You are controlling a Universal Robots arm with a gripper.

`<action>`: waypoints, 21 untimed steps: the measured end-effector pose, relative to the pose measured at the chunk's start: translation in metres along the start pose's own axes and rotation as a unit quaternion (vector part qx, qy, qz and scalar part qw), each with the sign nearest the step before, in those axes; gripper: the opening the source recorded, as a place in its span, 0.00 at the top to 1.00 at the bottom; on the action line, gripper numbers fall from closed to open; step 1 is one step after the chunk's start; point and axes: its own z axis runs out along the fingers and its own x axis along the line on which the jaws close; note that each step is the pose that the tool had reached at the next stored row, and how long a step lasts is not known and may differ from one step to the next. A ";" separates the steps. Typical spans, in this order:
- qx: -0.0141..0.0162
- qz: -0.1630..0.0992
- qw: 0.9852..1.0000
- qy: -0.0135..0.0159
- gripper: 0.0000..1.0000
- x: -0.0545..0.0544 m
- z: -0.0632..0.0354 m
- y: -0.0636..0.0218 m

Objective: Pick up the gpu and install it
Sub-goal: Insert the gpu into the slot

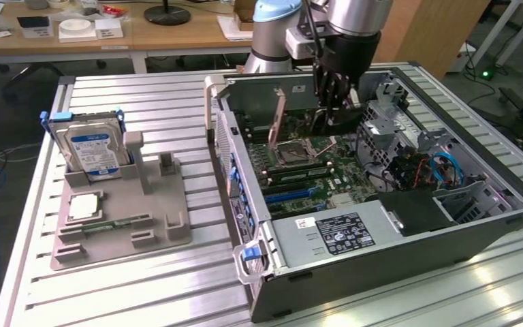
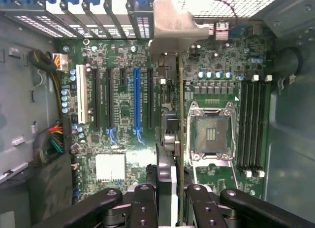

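We see a matt grey plastic tray (image 1: 120,225), a ribbed metal table (image 1: 152,286), and the gpu's (image 2: 180,139) dull bracket.

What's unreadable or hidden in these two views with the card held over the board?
- Card lower edge: exterior view, dark and blurred against the board, so whether it touches the board cannot be told.
- Card faces: wrist view, seen edge-on, components not visible.
- Tool fingertips: wrist view, cut off by the picture's edge.
- Power supply label: exterior view, print too small to read.
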 end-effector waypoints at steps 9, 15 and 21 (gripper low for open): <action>0.000 0.002 1.000 0.000 0.72 0.003 0.0115 0.0070; 0.000 0.010 1.000 0.001 0.72 0.003 0.0224 0.0083; 0.000 0.013 1.000 0.003 0.72 0.004 0.0328 0.0153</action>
